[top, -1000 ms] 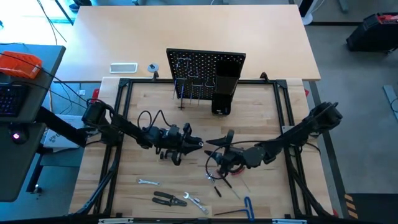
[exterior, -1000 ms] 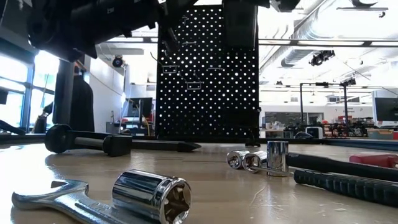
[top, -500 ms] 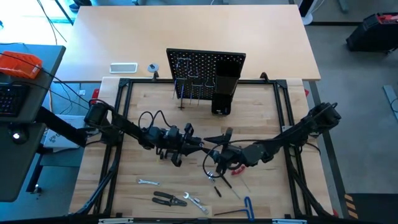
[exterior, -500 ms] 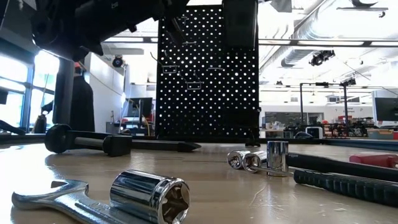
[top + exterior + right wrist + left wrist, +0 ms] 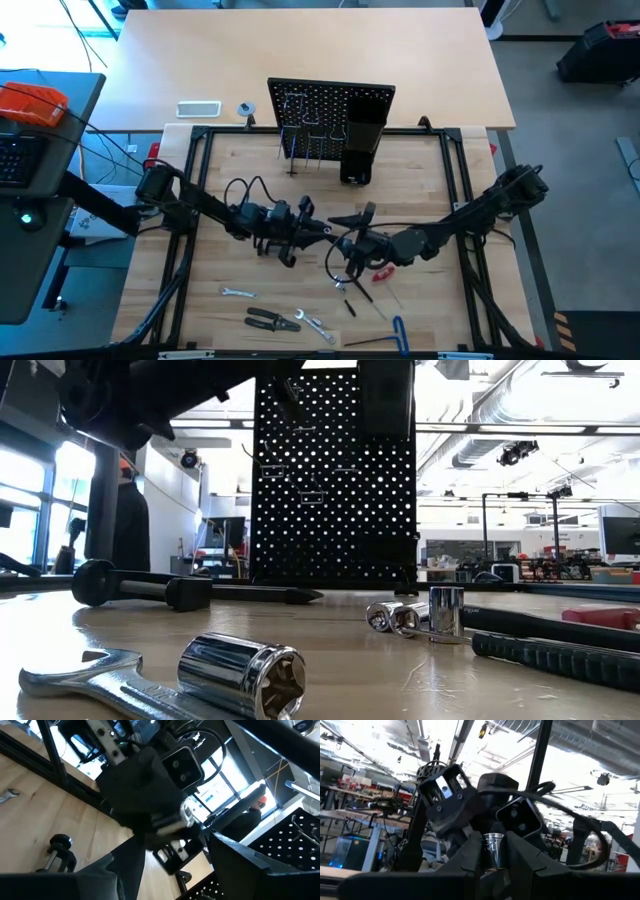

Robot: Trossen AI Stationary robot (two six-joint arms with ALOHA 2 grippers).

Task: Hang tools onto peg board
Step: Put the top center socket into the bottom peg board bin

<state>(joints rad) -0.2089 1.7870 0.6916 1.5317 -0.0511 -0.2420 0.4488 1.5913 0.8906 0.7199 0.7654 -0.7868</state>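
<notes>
The peg board (image 5: 330,110) stands upright at the far side of the wooden table, also seen in the low view (image 5: 335,470). My left gripper (image 5: 318,232) hangs over the table's middle, shut on a small silver metal tool (image 5: 493,849). My right gripper (image 5: 345,240) faces it from the right, open. Its two fingers stand on either side of the left gripper's tip and the silver tool (image 5: 187,815). Whether they touch it, I cannot tell. Wrenches (image 5: 237,293), pliers (image 5: 270,320), a blue-handled hex key (image 5: 400,330) and a red-handled screwdriver (image 5: 381,268) lie flat on the table. My left gripper pinches the silver tool between its two fingers, and the tool's shiny end (image 5: 493,842) sticks out past the fingertips. The fingers point toward the table's right, slanting a little upward. The tool is lifted clear of the table.
A black C-clamp (image 5: 140,588) lies on the table left of the peg board's foot. A shiny socket (image 5: 245,675) rests on a wrench close to the low camera. A black box-shaped holder (image 5: 360,150) sits on the peg board's right side.
</notes>
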